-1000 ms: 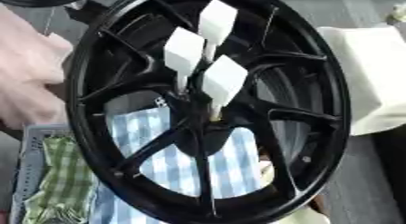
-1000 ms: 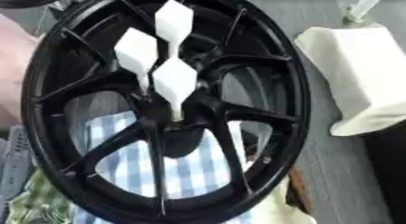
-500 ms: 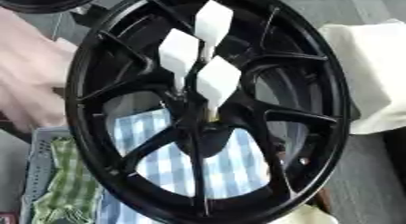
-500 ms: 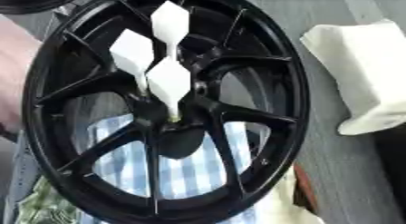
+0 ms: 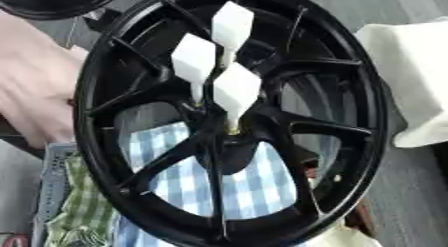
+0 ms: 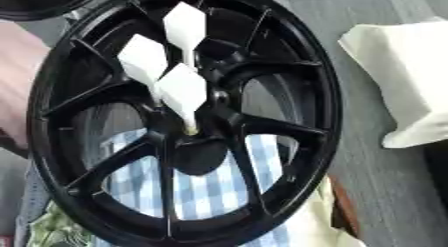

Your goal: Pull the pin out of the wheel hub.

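Neither the left hand nor the right hand shows in either view, so their state cannot be told. The black wheel hub (image 5: 367,141) fills nearly the whole picture, standing tilted with its spoked face toward the camera. Three white pins sit close together at its centre, each with a flat diamond-shaped head on a thin stem: one lowest and nearest (image 5: 237,88), one to its upper left (image 5: 193,58), one highest (image 5: 232,23).

The surface is grey (image 6: 385,191), and a white folded bundle (image 6: 402,76) lies on it to the right, cut off by the edge. Through the lower spokes a blue-and-white checked cloth (image 5: 254,186) shows. A green checked cloth (image 5: 83,211) lies at the lower left beside a pale perforated crate edge (image 5: 48,191).

A blurred pink mass (image 5: 35,91) at the left, partly behind the rim, cannot be identified. A dark round object (image 5: 52,3) is cut off at the top left. Where the pin stems enter the hub is hard to make out.
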Action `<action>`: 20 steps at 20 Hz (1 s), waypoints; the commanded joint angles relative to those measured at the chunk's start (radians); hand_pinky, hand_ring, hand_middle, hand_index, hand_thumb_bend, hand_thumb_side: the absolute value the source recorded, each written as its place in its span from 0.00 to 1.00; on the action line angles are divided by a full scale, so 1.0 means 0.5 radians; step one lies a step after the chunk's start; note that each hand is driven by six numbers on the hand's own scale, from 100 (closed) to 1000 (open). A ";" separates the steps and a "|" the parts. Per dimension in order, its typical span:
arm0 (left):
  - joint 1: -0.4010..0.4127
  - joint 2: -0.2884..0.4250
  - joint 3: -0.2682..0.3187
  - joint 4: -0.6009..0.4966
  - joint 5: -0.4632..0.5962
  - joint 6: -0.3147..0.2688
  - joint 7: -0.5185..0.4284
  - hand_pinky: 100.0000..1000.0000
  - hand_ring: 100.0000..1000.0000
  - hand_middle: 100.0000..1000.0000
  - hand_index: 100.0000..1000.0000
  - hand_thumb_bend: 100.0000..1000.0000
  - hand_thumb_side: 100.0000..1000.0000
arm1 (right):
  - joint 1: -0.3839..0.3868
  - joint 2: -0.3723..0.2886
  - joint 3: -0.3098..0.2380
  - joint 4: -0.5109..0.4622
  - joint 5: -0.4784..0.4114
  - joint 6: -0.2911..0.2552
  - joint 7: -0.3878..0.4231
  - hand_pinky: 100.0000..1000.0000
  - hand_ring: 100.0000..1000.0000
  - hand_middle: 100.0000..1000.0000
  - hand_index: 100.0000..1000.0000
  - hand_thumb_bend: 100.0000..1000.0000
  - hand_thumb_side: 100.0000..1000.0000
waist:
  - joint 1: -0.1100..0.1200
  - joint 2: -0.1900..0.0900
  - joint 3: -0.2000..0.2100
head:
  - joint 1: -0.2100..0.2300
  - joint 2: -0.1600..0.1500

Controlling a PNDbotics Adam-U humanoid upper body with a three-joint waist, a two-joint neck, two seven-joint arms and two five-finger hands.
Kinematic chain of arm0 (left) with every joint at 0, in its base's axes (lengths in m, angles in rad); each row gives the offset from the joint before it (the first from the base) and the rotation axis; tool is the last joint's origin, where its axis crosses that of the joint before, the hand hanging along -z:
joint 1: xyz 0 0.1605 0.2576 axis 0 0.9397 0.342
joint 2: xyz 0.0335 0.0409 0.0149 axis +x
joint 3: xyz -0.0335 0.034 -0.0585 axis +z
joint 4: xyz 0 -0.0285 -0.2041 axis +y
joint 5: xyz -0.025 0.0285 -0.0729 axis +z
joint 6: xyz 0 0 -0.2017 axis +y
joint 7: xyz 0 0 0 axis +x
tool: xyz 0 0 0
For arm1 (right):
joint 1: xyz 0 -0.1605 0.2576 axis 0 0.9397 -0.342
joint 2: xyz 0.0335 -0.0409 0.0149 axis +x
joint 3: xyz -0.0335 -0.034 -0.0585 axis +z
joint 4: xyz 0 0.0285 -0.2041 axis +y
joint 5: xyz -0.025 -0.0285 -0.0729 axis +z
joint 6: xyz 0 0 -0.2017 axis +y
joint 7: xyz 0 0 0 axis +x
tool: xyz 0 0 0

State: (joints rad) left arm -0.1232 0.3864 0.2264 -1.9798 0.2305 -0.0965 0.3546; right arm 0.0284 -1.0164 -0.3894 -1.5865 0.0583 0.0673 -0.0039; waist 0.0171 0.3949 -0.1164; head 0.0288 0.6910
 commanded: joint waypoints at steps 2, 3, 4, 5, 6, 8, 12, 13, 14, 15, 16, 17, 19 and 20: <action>0.004 0.017 0.019 -0.040 -0.003 0.001 0.003 0.73 0.76 0.64 0.71 0.08 0.81 | 0.001 -0.043 -0.063 -0.015 -0.032 -0.016 -0.042 0.89 0.95 0.83 0.84 0.00 0.00 | -0.005 -0.053 -0.007 | -0.003 -0.015; 0.004 0.017 0.019 -0.040 -0.003 0.001 0.003 0.73 0.76 0.64 0.71 0.08 0.81 | 0.000 -0.043 -0.066 -0.019 -0.042 -0.022 -0.053 0.89 0.95 0.83 0.84 0.00 0.00 | -0.006 -0.053 -0.006 | -0.004 -0.015; 0.004 0.017 0.019 -0.040 -0.003 0.000 0.003 0.73 0.76 0.64 0.71 0.08 0.81 | -0.002 -0.044 -0.067 -0.022 -0.051 -0.027 -0.061 0.89 0.95 0.84 0.85 0.00 0.00 | -0.007 -0.054 -0.005 | -0.004 -0.015; 0.003 0.017 0.019 -0.040 -0.003 0.000 0.003 0.73 0.76 0.64 0.71 0.08 0.81 | -0.003 -0.045 -0.068 -0.024 -0.056 -0.032 -0.067 0.89 0.95 0.84 0.85 0.00 0.00 | -0.008 -0.054 -0.005 | -0.005 -0.015; 0.003 0.018 0.019 -0.040 -0.003 0.000 0.002 0.73 0.76 0.64 0.71 0.08 0.81 | -0.004 -0.047 -0.068 -0.024 -0.060 -0.034 -0.070 0.89 0.96 0.85 0.85 0.01 0.00 | -0.009 -0.054 -0.004 | -0.005 -0.015; 0.003 0.018 0.019 -0.040 -0.003 -0.001 0.001 0.73 0.76 0.64 0.71 0.08 0.81 | -0.005 -0.049 -0.068 -0.018 -0.064 -0.033 -0.075 0.91 0.97 0.85 0.85 0.03 0.00 | -0.012 -0.055 -0.002 | -0.006 -0.015; 0.002 0.017 0.019 -0.040 -0.002 0.000 0.001 0.73 0.77 0.65 0.71 0.08 0.81 | -0.006 -0.049 -0.066 -0.007 -0.067 -0.007 -0.097 1.00 1.00 0.96 0.89 0.10 0.01 | -0.015 -0.055 0.001 | -0.007 -0.013; 0.002 0.017 0.019 -0.040 -0.002 0.000 0.000 0.73 0.77 0.65 0.71 0.08 0.81 | -0.011 -0.041 -0.069 -0.016 -0.103 -0.018 -0.125 1.00 1.00 0.95 0.91 0.00 0.17 | -0.015 -0.055 0.001 | -0.009 -0.013; 0.002 0.017 0.018 -0.040 -0.001 0.001 -0.001 0.73 0.77 0.65 0.71 0.08 0.81 | -0.014 -0.038 -0.070 -0.023 -0.158 -0.042 -0.171 1.00 1.00 0.98 0.96 0.00 0.69 | -0.015 -0.055 0.002 | -0.015 -0.014; 0.001 0.017 0.018 -0.040 -0.001 0.001 -0.002 0.73 0.77 0.65 0.71 0.08 0.81 | -0.010 -0.039 -0.066 -0.022 -0.200 -0.064 -0.210 1.00 1.00 1.00 0.98 0.00 0.67 | -0.015 -0.055 0.004 | -0.024 -0.016; 0.001 0.017 0.018 -0.040 -0.002 0.000 -0.003 0.73 0.77 0.65 0.71 0.08 0.80 | -0.006 -0.043 -0.059 -0.021 -0.218 -0.087 -0.233 1.00 1.00 1.00 1.00 0.00 0.70 | -0.014 -0.054 0.006 | -0.034 -0.019; 0.001 0.018 0.019 -0.040 -0.002 -0.001 -0.004 0.73 0.77 0.65 0.71 0.08 0.80 | -0.004 -0.046 -0.054 -0.019 -0.224 -0.105 -0.240 1.00 1.00 1.00 1.00 0.00 0.73 | -0.013 -0.055 0.006 | -0.040 -0.020; -0.001 0.020 0.017 -0.040 -0.001 -0.004 -0.006 0.73 0.77 0.65 0.71 0.08 0.80 | -0.008 -0.053 -0.049 -0.012 -0.226 -0.127 -0.241 1.00 1.00 1.00 1.00 0.00 0.74 | -0.012 -0.056 0.006 | -0.042 -0.018; -0.001 0.020 0.017 -0.040 -0.001 -0.003 -0.007 0.73 0.77 0.65 0.71 0.08 0.80 | -0.011 -0.056 -0.048 -0.009 -0.226 -0.134 -0.240 1.00 1.00 1.00 1.00 0.00 0.75 | -0.011 -0.057 0.005 | -0.043 -0.018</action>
State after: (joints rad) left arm -0.1224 0.3790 0.2263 -1.9798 0.2305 -0.0968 0.3532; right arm 0.0268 -1.0076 -0.4002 -1.5871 -0.0480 0.0090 -0.1192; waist 0.0155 0.3933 -0.1131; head 0.0103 0.6911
